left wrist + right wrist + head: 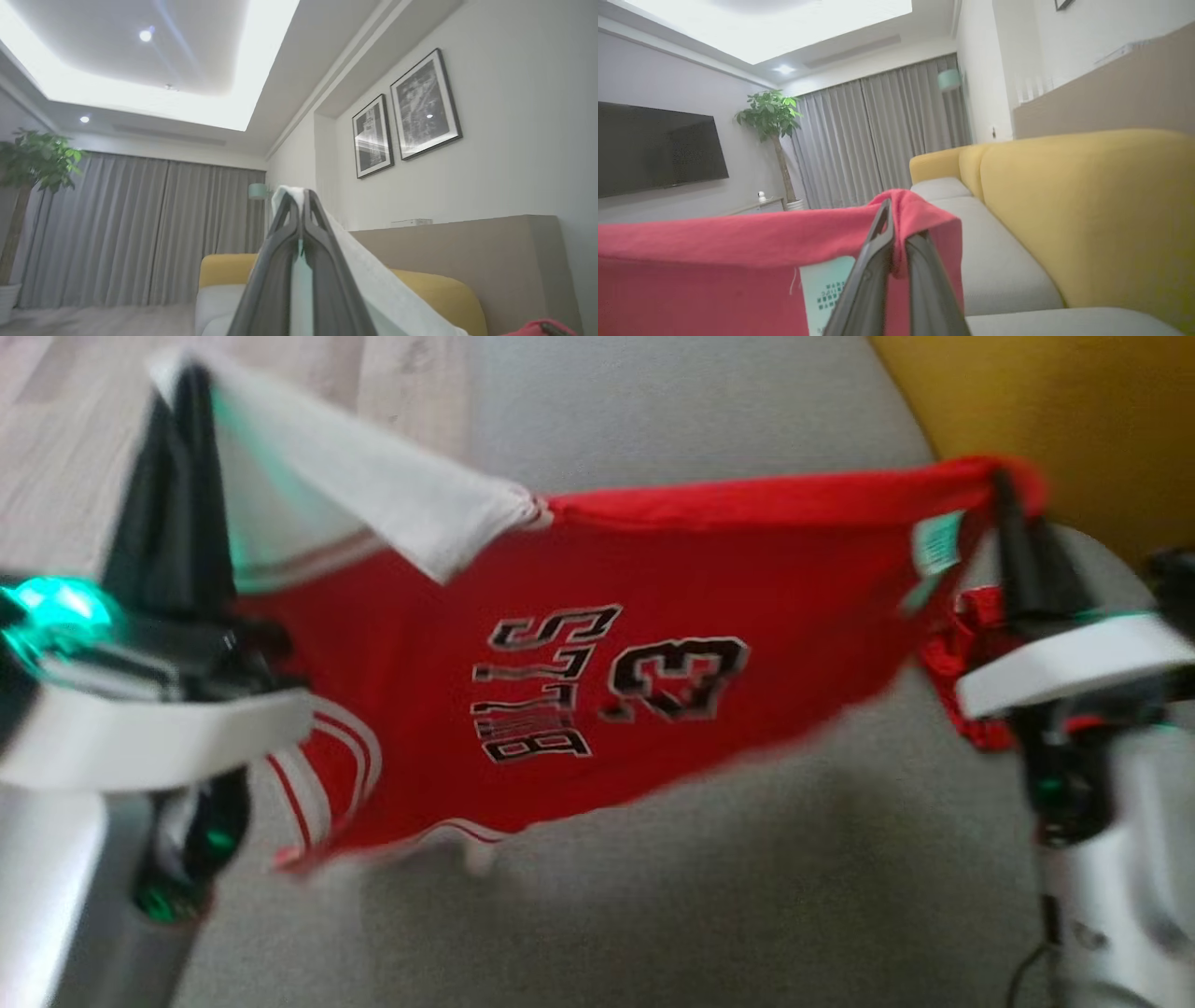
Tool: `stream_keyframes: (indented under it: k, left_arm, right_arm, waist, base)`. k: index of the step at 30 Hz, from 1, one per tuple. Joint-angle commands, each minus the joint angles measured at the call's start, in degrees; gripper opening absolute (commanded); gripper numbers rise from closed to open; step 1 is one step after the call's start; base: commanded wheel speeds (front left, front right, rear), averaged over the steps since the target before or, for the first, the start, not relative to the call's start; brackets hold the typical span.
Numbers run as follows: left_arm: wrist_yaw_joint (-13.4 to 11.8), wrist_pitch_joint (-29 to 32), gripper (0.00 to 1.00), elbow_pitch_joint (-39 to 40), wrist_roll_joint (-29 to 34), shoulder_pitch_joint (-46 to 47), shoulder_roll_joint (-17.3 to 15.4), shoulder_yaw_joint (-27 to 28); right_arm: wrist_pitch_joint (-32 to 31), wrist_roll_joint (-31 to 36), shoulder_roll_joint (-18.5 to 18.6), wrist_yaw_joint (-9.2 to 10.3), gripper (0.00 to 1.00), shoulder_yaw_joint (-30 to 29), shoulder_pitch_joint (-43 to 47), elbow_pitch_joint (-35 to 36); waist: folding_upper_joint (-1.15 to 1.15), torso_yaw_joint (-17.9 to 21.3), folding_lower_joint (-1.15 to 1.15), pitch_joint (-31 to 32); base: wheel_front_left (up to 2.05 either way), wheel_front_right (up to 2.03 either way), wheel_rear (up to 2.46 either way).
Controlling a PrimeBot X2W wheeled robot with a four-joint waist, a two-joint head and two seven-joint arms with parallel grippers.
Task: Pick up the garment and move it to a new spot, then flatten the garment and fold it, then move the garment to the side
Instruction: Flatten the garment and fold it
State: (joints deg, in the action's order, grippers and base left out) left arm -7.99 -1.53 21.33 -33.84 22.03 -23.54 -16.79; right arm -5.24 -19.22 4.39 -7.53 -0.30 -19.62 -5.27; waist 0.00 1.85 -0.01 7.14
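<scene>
Left gripper (pixel 189 392): jaws pinched on the white corner of the Bulls jersey (pixel 653 579).
Right gripper (pixel 1006 490): jaws pinched on its red edge.
Bulls jersey: red, stretched between both, hanging above the grey sofa seat (pixel 747 896).

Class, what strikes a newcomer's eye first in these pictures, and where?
A red basketball jersey with black lettering and white trim hangs stretched across the head view's middle. The left gripper pinches its white corner upper left, the right gripper its red edge upper right, above a grey sofa seat.
</scene>
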Motion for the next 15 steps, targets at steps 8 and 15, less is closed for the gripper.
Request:
stream_keyframes:
  k: [8,15]
  left_arm:
    - [1.19,7.75,0.00,2.96,2.72,13.78,-5.42,1.08]
    - [2.61,8.76,0.00,-6.69,1.52,20.48,-3.84,0.12]
  right_arm:
    - [-13.70,4.93,-0.76,0.04,0.00,-3.85,2.82,26.55]
    - [-16.60,7.86,-0.59,0.04,0.00,-2.52,-1.63,24.07]
  waist:
    - [0.00,1.38,0.01,-2.07]
    - [0.00,1.82,0.01,-8.22]
  base:
    - [0.00,0.00,0.00]
    - [0.00,0.00,0.00]
